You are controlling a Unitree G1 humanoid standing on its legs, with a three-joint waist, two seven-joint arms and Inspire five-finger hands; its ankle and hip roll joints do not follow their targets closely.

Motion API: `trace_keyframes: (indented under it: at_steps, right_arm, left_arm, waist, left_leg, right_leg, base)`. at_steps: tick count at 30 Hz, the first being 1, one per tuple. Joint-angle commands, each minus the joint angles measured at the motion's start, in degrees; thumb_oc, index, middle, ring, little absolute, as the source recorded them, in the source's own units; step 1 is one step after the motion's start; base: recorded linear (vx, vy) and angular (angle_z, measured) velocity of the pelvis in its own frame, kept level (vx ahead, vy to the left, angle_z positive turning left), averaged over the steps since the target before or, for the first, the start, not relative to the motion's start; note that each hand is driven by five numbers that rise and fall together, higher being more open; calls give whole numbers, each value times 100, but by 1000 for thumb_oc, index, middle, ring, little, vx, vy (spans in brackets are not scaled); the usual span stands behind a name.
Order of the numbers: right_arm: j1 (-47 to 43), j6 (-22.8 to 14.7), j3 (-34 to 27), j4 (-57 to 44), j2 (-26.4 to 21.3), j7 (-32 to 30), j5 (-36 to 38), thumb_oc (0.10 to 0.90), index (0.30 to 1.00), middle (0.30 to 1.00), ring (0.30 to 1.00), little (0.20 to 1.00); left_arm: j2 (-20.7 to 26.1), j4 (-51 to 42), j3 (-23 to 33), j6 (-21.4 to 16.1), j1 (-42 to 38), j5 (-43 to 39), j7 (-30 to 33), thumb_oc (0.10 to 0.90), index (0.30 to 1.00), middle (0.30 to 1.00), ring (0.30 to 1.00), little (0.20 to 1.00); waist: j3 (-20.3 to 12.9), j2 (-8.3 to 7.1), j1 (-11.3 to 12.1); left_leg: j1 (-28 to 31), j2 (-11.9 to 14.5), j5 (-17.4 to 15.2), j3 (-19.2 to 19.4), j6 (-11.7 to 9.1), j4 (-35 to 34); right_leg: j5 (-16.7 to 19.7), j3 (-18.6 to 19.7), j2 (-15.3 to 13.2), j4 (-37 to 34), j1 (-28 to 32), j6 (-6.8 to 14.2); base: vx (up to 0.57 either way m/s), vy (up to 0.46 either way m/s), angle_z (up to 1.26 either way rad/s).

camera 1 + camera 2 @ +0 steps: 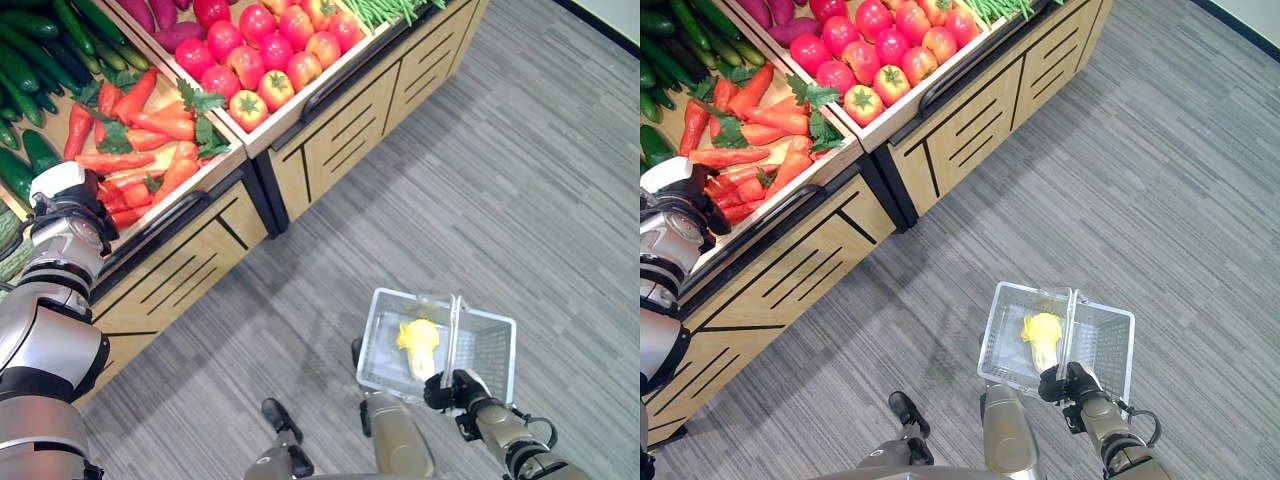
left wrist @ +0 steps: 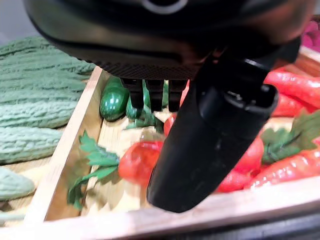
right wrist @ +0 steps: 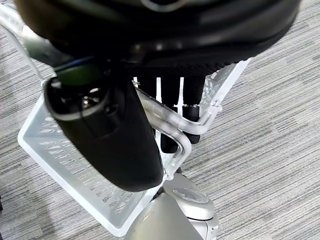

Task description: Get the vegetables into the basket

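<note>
Right robot hand (image 1: pixel 447 389) clamped on basket handle (image 1: pixel 456 330), yellow vegetable (image 1: pixel 418 339) inside; left robot hand (image 1: pixel 72 200) over carrots (image 1: pixel 150 150), fingers relaxed.

The basket (image 1: pixel 488 345) is white with a pale metal handle, and a yellow vegetable (image 1: pixel 418 338) lies in it. The floor (image 1: pixel 520 180) is grey with fine stripes. The carrots (image 1: pixel 150 125) are orange-red with green leaves, the tomatoes (image 1: pixel 262 45) red, the cucumbers (image 1: pixel 30 50) dark green.
</note>
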Motion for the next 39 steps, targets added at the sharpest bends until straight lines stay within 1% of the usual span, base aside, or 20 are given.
trace_keyframes:
  at_steps: [1, 6, 14, 15, 16, 17, 18, 19, 20, 21, 22, 23, 25, 26, 27, 30, 32, 39]
  right_arm:
    - [456, 363, 267, 452, -259, 95, -201, 400, 300, 300, 300, 300]
    - [454, 356, 271, 468, -265, 105, -218, 400, 300, 300, 300, 300]
    - [446, 337, 337, 383, -301, 139, -240, 400, 300, 300, 300, 300]
    - [436, 323, 367, 360, -324, 148, -253, 400, 300, 300, 300, 300]
    - [414, 277, 450, 301, -372, 154, -277, 400, 300, 300, 300, 300]
    - [412, 277, 439, 303, -354, 153, -278, 400, 300, 300, 300, 300]
    - [405, 225, 475, 249, -366, 159, -287, 400, 300, 300, 300, 300]
    - [422, 176, 489, 181, -364, 173, -285, 400, 300, 300, 300, 300]
    - [478, 69, 557, 56, -395, 145, -306, 400, 300, 300, 300, 300]
    - [559, -2, 522, -41, -400, 140, -283, 400, 300, 300, 300, 300]
    - [563, -1, 527, -44, -410, 141, -283, 400, 300, 300, 300, 300]
    - [618, -8, 544, -5, -430, 114, -330, 400, 300, 300, 300, 300]
    - [602, -9, 542, 40, -434, 108, -338, 400, 300, 300, 300, 300]
    - [569, 2, 556, 73, -448, 104, -344, 400, 300, 300, 300, 300]
    - [527, -27, 584, 89, -446, 109, -329, 400, 300, 300, 300, 300]
    - [529, -38, 599, 82, -437, 107, -317, 400, 300, 300, 300, 300]
    - [502, -42, 625, 83, -428, 110, -329, 400, 300, 300, 300, 300]
    - [482, -13, 572, 115, -441, 117, -244, 400, 300, 300, 300, 300]
  left_arm:
    - [-76, 297, 126, -38, -154, 78, -107, 900, 1000, 1000, 1000, 1000]
    - [-63, 296, 76, -33, -165, 157, -123, 900, 1000, 1000, 1000, 1000]
    - [188, 273, -309, -46, -421, 630, -194, 900, 1000, 1000, 1000, 1000]
    - [271, 308, -524, -50, -526, 905, -229, 900, 1000, 1000, 1000, 1000]
    - [438, 316, -1126, -32, -790, 1703, -214, 900, 1000, 1000, 1000, 1000]
    - [435, 329, -1158, -36, -825, 1703, -219, 900, 1000, 1000, 1000, 1000]
    - [460, 236, -1507, -74, -921, 2137, -235, 900, 1000, 1000, 1000, 1000]
    - [476, 109, -1670, -120, -959, 2308, -221, 900, 1000, 1000, 1000, 1000]
    - [526, -116, -2076, -220, -1111, 2683, -3, 900, 1000, 1000, 1000, 1000]
    - [478, -255, -1879, -315, -892, 2344, 48, 900, 1000, 1000, 1000, 1000]
    - [479, -258, -1863, -315, -874, 2343, 51, 900, 1000, 1000, 1000, 1000]
    - [528, -242, -1933, -271, -931, 2421, 149, 900, 1000, 1000, 1000, 1000]
    - [524, -261, -2055, -275, -987, 2544, 142, 900, 1000, 1000, 1000, 1000]
    - [560, -227, -2247, -304, -1035, 2773, 82, 900, 1000, 1000, 1000, 1000]
    - [546, -256, -2358, -322, -1090, 2834, 88, 900, 1000, 1000, 1000, 1000]
    - [525, -248, -2318, -312, -1087, 2749, 123, 900, 1000, 1000, 1000, 1000]
    - [493, -186, -2341, -303, -1038, 2863, 45, 900, 1000, 1000, 1000, 1000]
    - [347, -104, -2005, -273, -870, 2648, -2, 900, 1000, 1000, 1000, 1000]
  waist:
    - [172, -8, -43]
    - [154, -3, -36]
    - [171, -57, -28]
    - [184, -69, -30]
    - [209, -75, -42]
    - [213, -91, -32]
    - [230, -107, -33]
    - [246, -116, -37]
    - [280, -121, -59]
    - [321, -151, -52]
    - [318, -141, -59]
    - [322, -136, -50]
    - [328, -135, -41]
    - [328, -131, -45]
    - [320, -116, -54]
    - [306, -114, -52]
    - [299, -95, -65]
    - [331, -60, -61]
  left_leg:
    - [53, 156, 175, -304, -433, 6]
    - [40, 171, 177, -310, -439, 6]
    - [-62, 190, 197, -299, -447, 6]
    - [-89, 201, 206, -297, -449, 6]
    - [-145, 222, 223, -296, -455, 6]
    - [-147, 221, 224, -296, -455, 6]
    - [-173, 231, 228, -291, -462, 6]
    - [-199, 241, 231, -288, -467, 6]
    - [-239, 269, 234, -291, -483, 6]
    - [-255, 272, 239, -301, -488, 6]
    - [-255, 273, 239, -303, -488, 6]
    - [-254, 286, 241, -321, -488, 6]
    - [-246, 286, 239, -327, -489, 6]
    - [-237, 286, 235, -321, -493, 6]
    - [-219, 285, 225, -319, -496, 6]
    - [-211, 284, 217, -316, -496, 6]
    - [-184, 263, 204, -311, -492, 6]
    - [-163, 239, 200, -321, -476, 6]
  right_leg:
    - [179, -77, 158, -318, 97, 417]
    - [177, -91, 175, -320, 80, 410]
    - [218, -93, 208, -333, -13, 430]
    - [231, -101, 214, -333, -38, 434]
    - [256, -113, 233, -332, -84, 446]
    - [256, -112, 232, -331, -87, 446]
    - [271, -115, 240, -331, -110, 454]
    - [278, -118, 242, -331, -130, 463]
    - [285, -133, 253, -334, -159, 483]
    - [285, -145, 256, -324, -175, 486]
    - [284, -148, 257, -324, -174, 486]
    - [272, -169, 259, -321, -163, 480]
    - [267, -178, 264, -318, -154, 477]
    - [259, -179, 273, -318, -146, 473]
    - [270, -165, 280, -320, -138, 472]
    - [267, -153, 276, -322, -137, 468]
    - [271, -146, 274, -324, -144, 466]
    - [263, -163, 253, -322, -134, 456]
  base:
    - [0, 0, 0]
    - [0, 0, 0]
    - [-3, -3, -2]
    - [0, 0, 0]
    - [0, 0, 0]
    - [0, 0, 0]
    - [0, 0, 0]
    - [0, 0, 0]
    - [0, 0, 0]
    - [0, 0, 0]
    - [0, 0, 0]
    - [0, 0, 0]
    - [5, 8, 2]
    - [11, 25, 4]
    - [11, 32, 5]
    - [0, 0, 0]
    - [0, 0, 0]
    - [0, 0, 0]
